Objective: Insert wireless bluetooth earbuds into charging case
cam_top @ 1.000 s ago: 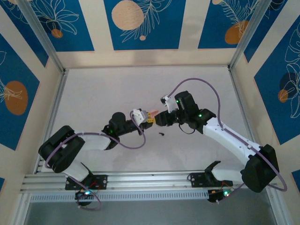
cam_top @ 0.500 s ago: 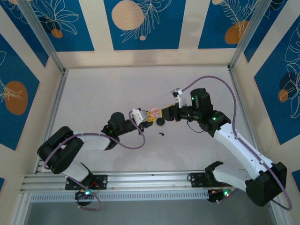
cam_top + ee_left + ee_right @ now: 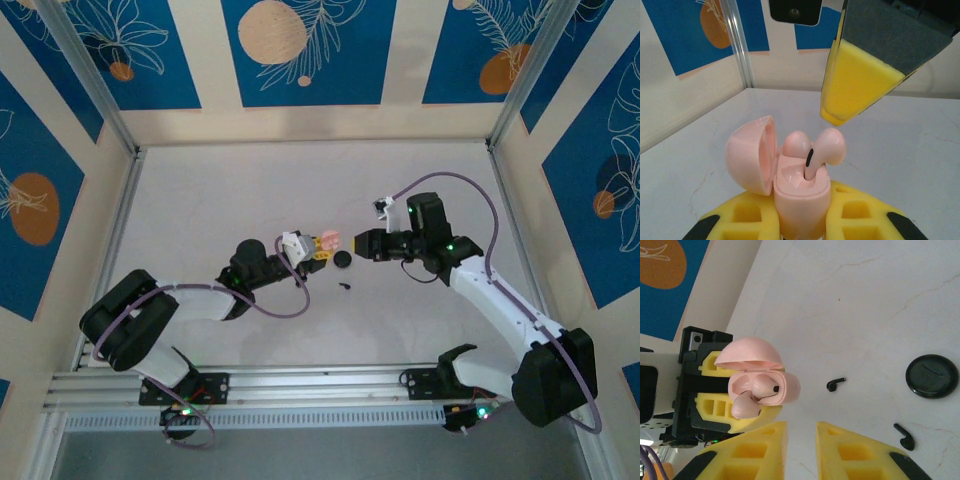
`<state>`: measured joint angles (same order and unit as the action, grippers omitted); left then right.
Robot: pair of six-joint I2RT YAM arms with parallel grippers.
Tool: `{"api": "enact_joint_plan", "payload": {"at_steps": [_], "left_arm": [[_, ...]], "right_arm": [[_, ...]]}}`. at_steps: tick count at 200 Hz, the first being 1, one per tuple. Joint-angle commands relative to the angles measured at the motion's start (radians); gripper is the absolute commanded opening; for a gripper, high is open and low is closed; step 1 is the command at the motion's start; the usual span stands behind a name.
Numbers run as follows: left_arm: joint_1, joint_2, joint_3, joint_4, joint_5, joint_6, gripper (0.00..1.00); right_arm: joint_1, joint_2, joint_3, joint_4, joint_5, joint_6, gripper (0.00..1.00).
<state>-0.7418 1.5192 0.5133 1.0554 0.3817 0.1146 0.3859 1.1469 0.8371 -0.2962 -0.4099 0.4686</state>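
My left gripper point(image 3: 318, 250) is shut on the base of a pink charging case point(image 3: 800, 195), whose lid point(image 3: 752, 155) hangs open to the left. One pink earbud point(image 3: 762, 386) sits low in the case. A second pink earbud point(image 3: 827, 147) stands tilted with its stem in the socket and its head sticking out. My right gripper point(image 3: 801, 432) hovers just right of the case, open by a narrow gap, holding nothing. Two tiny black earbuds point(image 3: 836, 384) point(image 3: 905, 436) lie on the table.
A black round puck point(image 3: 342, 258) lies on the white table just below the two grippers, with one black earbud point(image 3: 345, 286) nearer the arm bases. Aluminium posts and patterned walls point(image 3: 300, 50) ring the table.
My right gripper has drawn back to the right, away from the case, and its jaws have narrowed. The black puck beneath it is now uncovered. The left arm has held still.
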Motion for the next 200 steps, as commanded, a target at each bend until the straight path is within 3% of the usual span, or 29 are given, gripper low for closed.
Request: {"api": "enact_joint_plan", "payload": {"at_steps": [1,200], "left_arm": [[-0.012,-0.018,0.011,0.025,0.017,0.009,0.05],[-0.013,-0.021,0.014,0.016,0.016,0.009,0.05]], "right_arm": [[0.006,0.002,-0.015,0.042,-0.050,0.022,0.21],[0.104,0.051,0.043,0.040,-0.062,-0.022,0.17]]}}
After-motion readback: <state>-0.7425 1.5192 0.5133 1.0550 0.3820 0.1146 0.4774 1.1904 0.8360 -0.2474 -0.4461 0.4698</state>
